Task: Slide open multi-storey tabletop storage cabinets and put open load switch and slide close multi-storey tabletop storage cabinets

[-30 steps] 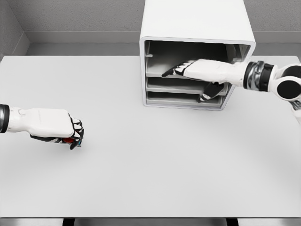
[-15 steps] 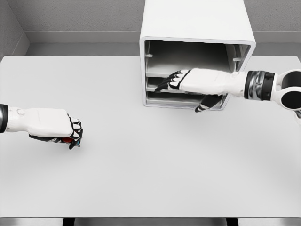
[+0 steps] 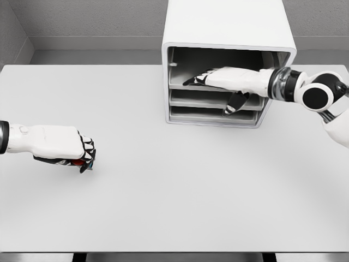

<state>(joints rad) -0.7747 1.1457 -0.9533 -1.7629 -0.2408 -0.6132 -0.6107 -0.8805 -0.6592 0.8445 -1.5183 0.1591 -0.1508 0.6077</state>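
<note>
Head view: white three-tier cabinet

White cabinet at the table's far side, front open, three grey shelves stacked inside. Switch, small, red and dark, mostly hidden, is well apart at the table's left, held in my left hand.
</note>
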